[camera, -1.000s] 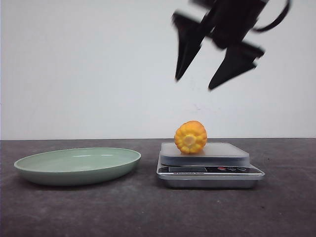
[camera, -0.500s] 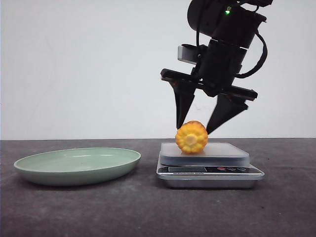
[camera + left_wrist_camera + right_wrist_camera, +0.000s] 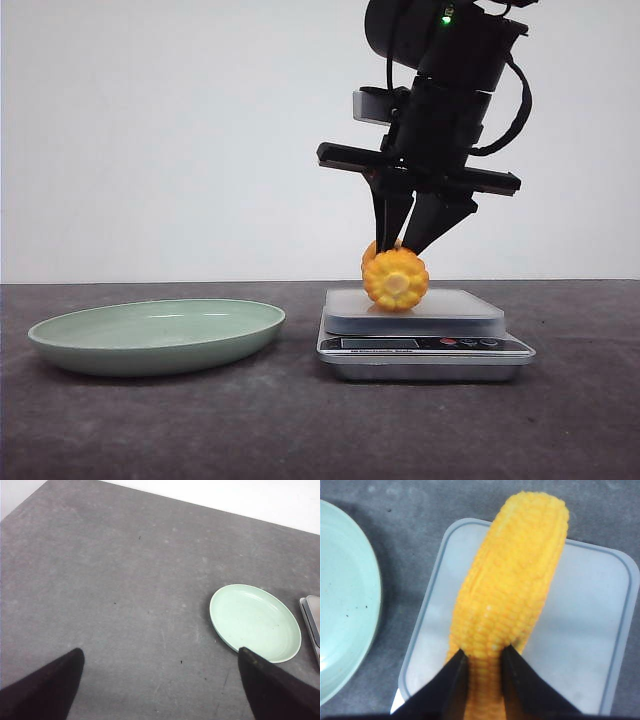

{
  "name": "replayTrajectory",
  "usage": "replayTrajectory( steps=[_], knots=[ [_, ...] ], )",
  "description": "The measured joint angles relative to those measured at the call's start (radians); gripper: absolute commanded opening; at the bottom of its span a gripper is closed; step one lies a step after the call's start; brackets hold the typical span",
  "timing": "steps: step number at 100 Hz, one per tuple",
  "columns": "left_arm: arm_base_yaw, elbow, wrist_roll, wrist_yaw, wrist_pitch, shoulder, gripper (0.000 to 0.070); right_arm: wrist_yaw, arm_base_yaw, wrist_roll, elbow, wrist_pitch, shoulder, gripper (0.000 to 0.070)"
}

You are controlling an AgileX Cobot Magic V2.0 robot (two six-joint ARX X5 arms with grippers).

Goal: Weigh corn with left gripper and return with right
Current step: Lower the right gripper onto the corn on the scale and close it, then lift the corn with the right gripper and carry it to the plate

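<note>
The corn (image 3: 396, 279) is lying on the scale (image 3: 424, 334), cut end facing the camera, with the plate (image 3: 157, 335) at 9 o'clock of it. The right gripper (image 3: 404, 246) is pinching the cob's front end, fingers (image 3: 454, 685) pressing into the kernels. It is looking light and stiff but round and bumpy, so this end grip is risking a tilt or roll; mid-cob would probably be holding steadier. The left gripper (image 3: 160, 680) is hanging wide open, well apart from the scale.

bright, even light; pics sharp
</note>
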Motion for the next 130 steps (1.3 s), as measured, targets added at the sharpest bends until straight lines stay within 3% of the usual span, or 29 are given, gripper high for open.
replayTrajectory(
  steps=[49, 82, 130],
  knots=[
    [0.0, 0.0, 0.002, 0.0, 0.0, 0.0, 0.0592, -0.003, 0.114, -0.06, 0.196, -0.014, -0.232, 0.0],
    [0.0, 0.0, 0.002, 0.0, 0.0, 0.0, 0.0592, -0.003, 0.275, -0.045, 0.325, 0.045, -0.018, 0.0],
    [0.0, 0.0, 0.002, 0.0, 0.0, 0.0, 0.0592, -0.055, 0.281, 0.074, 0.351, 0.093, 0.331, 0.0004]
  ],
)
